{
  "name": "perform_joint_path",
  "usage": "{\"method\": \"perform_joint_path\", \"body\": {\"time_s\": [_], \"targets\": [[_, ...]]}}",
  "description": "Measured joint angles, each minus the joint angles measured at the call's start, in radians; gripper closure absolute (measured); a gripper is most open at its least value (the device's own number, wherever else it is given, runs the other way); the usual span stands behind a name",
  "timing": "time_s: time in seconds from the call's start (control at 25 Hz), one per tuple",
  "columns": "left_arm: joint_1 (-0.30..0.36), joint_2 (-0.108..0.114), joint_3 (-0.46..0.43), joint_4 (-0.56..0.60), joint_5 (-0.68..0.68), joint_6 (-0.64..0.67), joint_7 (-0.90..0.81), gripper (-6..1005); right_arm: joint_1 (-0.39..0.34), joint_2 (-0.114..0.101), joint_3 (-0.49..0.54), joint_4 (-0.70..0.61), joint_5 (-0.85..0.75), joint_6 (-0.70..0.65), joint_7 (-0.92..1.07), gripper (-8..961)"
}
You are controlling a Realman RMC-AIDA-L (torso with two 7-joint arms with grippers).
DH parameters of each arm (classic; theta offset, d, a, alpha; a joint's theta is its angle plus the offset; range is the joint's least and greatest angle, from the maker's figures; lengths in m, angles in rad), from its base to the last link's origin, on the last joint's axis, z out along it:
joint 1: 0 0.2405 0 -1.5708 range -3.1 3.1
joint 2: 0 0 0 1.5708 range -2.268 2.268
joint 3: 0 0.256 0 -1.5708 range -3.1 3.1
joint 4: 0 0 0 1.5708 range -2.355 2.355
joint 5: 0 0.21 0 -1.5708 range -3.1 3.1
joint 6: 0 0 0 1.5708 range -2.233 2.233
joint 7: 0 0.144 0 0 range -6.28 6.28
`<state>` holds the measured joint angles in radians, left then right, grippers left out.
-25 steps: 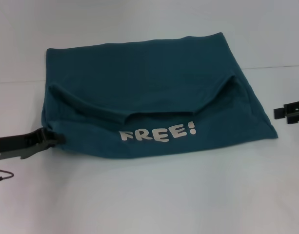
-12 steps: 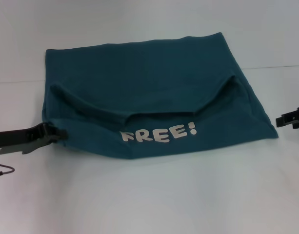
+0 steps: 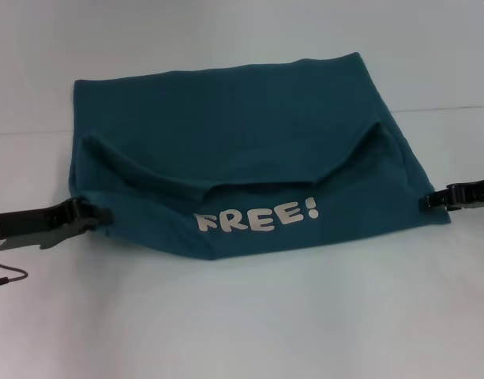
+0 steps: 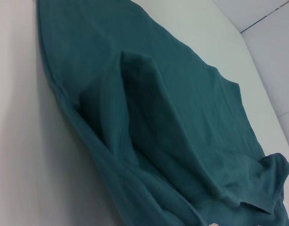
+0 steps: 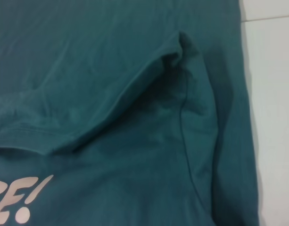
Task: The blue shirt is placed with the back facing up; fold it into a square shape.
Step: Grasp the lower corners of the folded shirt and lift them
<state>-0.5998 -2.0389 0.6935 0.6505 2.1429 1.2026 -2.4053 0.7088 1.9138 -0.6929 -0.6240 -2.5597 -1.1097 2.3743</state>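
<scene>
White desk [image 3: 249, 316] all round, pale and bare-looking under the cloth; faint seam line across the far part

Blue shirt [image 3: 242, 150] flat at the middle of the desk, partly folded into a broad trapezoid, wider at the near edge than the far one. Near portion turned over so a pale printed word "FREE!" [image 3: 256, 216] faces up, just beside the near edge. Two sleeve folds running in from left and right as raised ridges, meeting above the print. Same ridge visible close up in the left wrist view [image 4: 149, 117], and a sleeve hem beside part of the lettering in the right wrist view [image 5: 135, 94]

Left gripper [image 3: 99, 215] low at the shirt's near-left corner, tips touching the cloth edge; black arm trailing off to the left, thin cable below it. Jaws pressed close together at the fabric, with cloth pinched between them

Right gripper [image 3: 425, 202] low at the shirt's near-right corner, tip right at the hem. Jaws seen side-on as one dark shape; cannot tell how far apart or whether cloth is pinched

Right corner flat against the desk, left one raised
</scene>
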Motion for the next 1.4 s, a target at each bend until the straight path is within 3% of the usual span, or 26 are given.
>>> {"method": "perform_joint_path", "body": {"time_s": [0.28,0.92,1.12,1.4], "targets": [[0.0,-0.002,-0.004,-0.003,0.0,0.0,0.001,971,0.008,0.017,-0.016,0.01,-0.001,0.045,0.0,363],[-0.001,-0.003,-0.006,-0.003,-0.002,-0.003,0.001,972,0.036,0.026,-0.049,0.054,0.001,0.086,0.006,366],[0.0,-0.003,-0.006,-0.003,-0.002,-0.003,0.001,972,0.038,0.021,-0.08,0.055,0.001,0.071,0.013,550],[0.0,-0.003,-0.006,-0.003,-0.002,0.001,0.0,972,0.038,0.014,-0.072,0.043,0.002,0.027,0.017,697]]}}
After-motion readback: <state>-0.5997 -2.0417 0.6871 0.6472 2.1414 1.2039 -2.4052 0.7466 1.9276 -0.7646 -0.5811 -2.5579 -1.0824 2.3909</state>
